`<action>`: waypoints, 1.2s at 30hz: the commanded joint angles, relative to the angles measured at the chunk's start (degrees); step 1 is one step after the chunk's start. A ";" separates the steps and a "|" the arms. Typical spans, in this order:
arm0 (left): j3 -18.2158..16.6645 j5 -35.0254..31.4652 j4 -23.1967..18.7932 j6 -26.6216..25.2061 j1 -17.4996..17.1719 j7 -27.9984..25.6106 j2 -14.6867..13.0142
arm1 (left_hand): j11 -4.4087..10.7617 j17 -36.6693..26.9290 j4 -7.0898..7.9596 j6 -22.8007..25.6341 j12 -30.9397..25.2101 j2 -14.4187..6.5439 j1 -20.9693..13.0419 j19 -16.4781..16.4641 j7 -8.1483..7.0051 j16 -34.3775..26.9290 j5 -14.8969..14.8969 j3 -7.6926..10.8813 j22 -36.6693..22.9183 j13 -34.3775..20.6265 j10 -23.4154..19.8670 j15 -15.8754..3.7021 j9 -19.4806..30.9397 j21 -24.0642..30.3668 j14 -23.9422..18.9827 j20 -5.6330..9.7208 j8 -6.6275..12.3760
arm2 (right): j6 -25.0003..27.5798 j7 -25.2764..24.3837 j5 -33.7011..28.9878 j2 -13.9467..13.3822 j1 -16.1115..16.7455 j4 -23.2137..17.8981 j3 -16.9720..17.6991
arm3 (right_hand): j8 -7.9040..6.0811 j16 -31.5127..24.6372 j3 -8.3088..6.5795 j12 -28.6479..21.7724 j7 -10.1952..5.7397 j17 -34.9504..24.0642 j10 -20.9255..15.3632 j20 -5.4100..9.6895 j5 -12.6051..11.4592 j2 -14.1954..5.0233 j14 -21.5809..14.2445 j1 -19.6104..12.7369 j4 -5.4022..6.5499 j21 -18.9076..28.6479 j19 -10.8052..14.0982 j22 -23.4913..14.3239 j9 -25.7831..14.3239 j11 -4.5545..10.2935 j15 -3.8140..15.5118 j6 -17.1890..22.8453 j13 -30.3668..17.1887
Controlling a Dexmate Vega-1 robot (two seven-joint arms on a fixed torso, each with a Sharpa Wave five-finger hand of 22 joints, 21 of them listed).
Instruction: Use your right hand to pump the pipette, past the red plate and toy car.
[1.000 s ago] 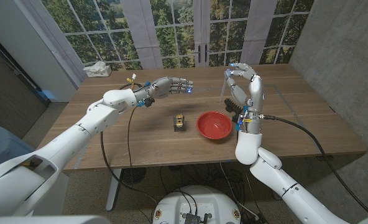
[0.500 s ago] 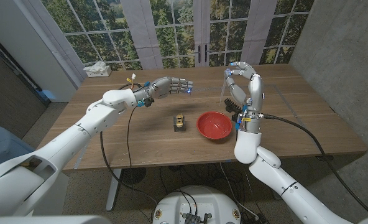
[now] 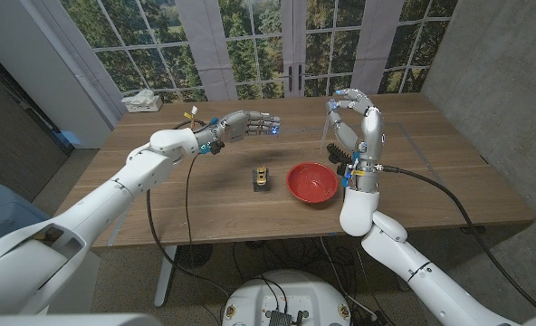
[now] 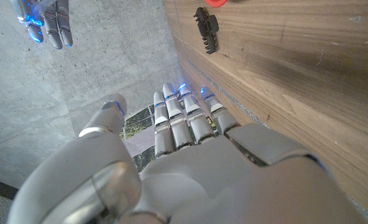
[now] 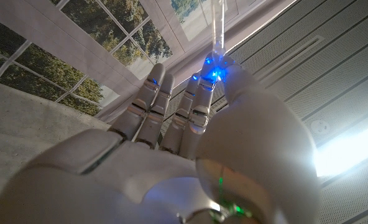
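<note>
My right hand (image 3: 356, 116) is raised upright above the table's far right, beyond the red plate (image 3: 311, 182). It pinches the bulb end of a clear pipette (image 3: 326, 134), whose thin stem hangs down toward the table. In the right wrist view the pipette's stem (image 5: 218, 25) juts out from between the thumb and fingertips of that hand (image 5: 190, 124). The small toy car (image 3: 263, 177) stands just left of the plate. My left hand (image 3: 250, 124) hovers over the table's far left-middle with fingers stretched out and holds nothing.
A black comb-like part (image 3: 339, 154) lies on the table behind the plate, under the raised right hand; it also shows in the left wrist view (image 4: 206, 28). A white tissue box (image 3: 141, 100) sits at the far left corner. Cables trail off both arms.
</note>
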State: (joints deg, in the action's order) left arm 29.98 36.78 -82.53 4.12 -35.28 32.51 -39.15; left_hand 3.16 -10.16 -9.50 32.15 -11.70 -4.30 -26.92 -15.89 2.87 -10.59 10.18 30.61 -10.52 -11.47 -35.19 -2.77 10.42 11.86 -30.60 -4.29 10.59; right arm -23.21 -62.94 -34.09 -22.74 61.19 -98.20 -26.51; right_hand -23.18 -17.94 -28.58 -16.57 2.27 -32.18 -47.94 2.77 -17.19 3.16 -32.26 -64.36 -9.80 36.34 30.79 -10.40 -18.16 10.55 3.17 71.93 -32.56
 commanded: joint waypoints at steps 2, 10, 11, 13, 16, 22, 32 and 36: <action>0.44 -0.23 1.86 0.44 1.09 0.63 1.06 | -0.15 0.03 -0.02 0.13 -0.26 -0.13 0.36 -0.05 0.15 -0.16 0.05 0.42 -0.30 0.02 0.00 -2.40 0.11 0.39 0.18 0.11 0.24 | 0.72 0.29 0.70 -0.39 -0.82 0.34 -0.32 | -0.49 0.37 -0.71 -0.34 0.02 -0.06 -0.85 2.33 -0.47 -0.30 -0.57 0.55 0.21 0.05 -0.18 -0.02 -0.42 0.98 9.56 -0.26 -0.19; 0.58 0.08 2.94 0.41 1.66 1.36 1.67 | -0.26 0.01 -0.01 0.19 -0.27 -0.04 0.53 -0.04 0.18 -0.17 0.02 0.43 -0.30 0.02 -0.02 -2.39 0.11 0.39 0.17 0.16 0.27 | 1.03 2.22 2.00 -1.03 -0.97 0.11 -0.27 | -0.51 0.90 -1.38 -0.26 -0.89 0.12 -0.55 1.48 -0.84 -0.26 -0.59 2.01 0.79 -0.07 -0.61 -0.06 -1.19 0.92 9.27 -1.00 -0.52; 0.62 -0.11 2.83 0.31 1.66 1.13 1.61 | -0.29 0.01 0.01 0.20 -0.27 -0.03 0.57 -0.03 0.20 -0.18 0.02 0.42 -0.30 0.02 -0.02 -2.34 0.11 0.39 0.17 0.18 0.27 | 0.83 2.48 2.13 -1.22 -1.01 0.11 -0.28 | -0.50 0.97 -1.45 -0.24 -1.01 0.15 -0.48 1.38 -0.91 -0.22 -0.57 2.30 0.87 -0.08 -0.65 -0.07 -1.29 0.90 9.23 -1.11 -0.57; 0.64 0.05 3.03 0.31 1.75 1.39 1.73 | -0.61 -0.03 0.12 0.18 -0.25 -0.04 0.76 -0.03 0.25 -0.19 0.00 0.39 -0.30 0.02 0.05 -2.22 0.11 0.39 0.19 0.14 0.26 | 0.40 2.19 2.07 -1.19 -1.14 0.37 -0.29 | -0.55 1.08 -1.57 -0.17 -1.15 0.17 -0.30 1.15 -1.01 -0.20 -0.56 2.72 0.99 -0.11 -0.72 -0.07 -1.44 0.86 9.15 -1.11 -0.65; 0.67 -0.17 3.12 0.48 1.83 1.32 1.77 | -0.72 -0.04 0.15 0.19 -0.24 -0.07 0.85 0.04 0.32 -0.19 0.00 0.42 -0.30 0.02 0.06 -2.10 0.11 0.36 0.21 0.10 0.26 | 0.06 2.13 2.10 -1.21 -1.29 0.62 -0.27 | -0.19 1.08 -1.55 -0.01 -1.87 0.03 0.05 0.96 -1.03 -0.02 -0.58 3.78 1.23 -0.14 -0.87 -0.10 -1.20 0.82 8.99 -1.47 -0.83; 0.81 -0.16 3.50 0.45 2.11 1.65 2.01 | -0.67 -0.04 0.16 0.16 -0.26 -0.10 0.95 0.05 0.30 -0.18 0.01 0.49 -0.30 0.02 0.01 -2.10 0.11 0.36 0.24 0.05 0.24 | -0.06 2.19 2.03 -1.32 -1.11 0.53 -0.09 | 0.82 0.08 -0.47 0.50 -3.00 -1.42 1.16 0.47 -0.42 0.04 -0.15 4.58 1.03 -0.13 -1.06 -0.17 -0.22 0.47 9.20 -2.08 -1.13; 0.91 -0.42 3.53 0.61 2.26 1.64 2.15 | -0.51 -0.01 0.06 0.16 -0.22 -0.09 1.01 0.07 0.31 -0.17 0.04 0.63 -0.30 0.02 0.12 -2.04 0.11 0.37 0.24 0.07 0.25 | -0.62 1.97 2.14 -1.39 -0.90 0.53 0.21 | 2.25 -1.11 0.77 1.46 -3.82 -3.24 2.21 0.16 0.57 -0.11 0.79 5.12 0.73 -0.01 -1.19 -0.26 1.08 0.21 9.00 -3.21 -0.93; 0.83 -0.42 3.14 0.57 2.05 1.45 2.00 | -0.58 0.00 0.02 0.18 -0.24 -0.06 1.02 0.07 0.30 -0.15 0.04 0.67 -0.30 0.02 0.07 -2.01 0.11 0.37 0.28 0.08 0.25 | -1.09 1.97 2.31 -1.39 -0.88 0.63 0.28 | 3.03 -1.32 1.12 1.83 -4.19 -3.75 2.60 0.02 0.95 -0.12 1.34 5.25 0.55 0.04 -1.28 -0.29 1.59 0.03 9.14 -4.19 -0.90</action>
State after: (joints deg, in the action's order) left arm 30.78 36.56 -79.15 4.68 -33.19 34.08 -37.15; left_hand 2.85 -10.16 -9.26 32.14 -11.70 -4.23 -26.40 -15.89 2.87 -10.59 10.18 30.85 -10.52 -11.47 -34.88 -2.77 10.42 11.86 -30.60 -4.30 10.59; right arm -23.44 -60.89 -32.07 -24.01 60.16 -97.76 -26.51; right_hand -20.37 -18.98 -27.74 -15.02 -1.79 -35.67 -45.72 2.56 -16.46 2.78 -31.59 -59.47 -9.17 36.34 29.75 -10.55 -16.68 10.86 2.99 68.11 -33.44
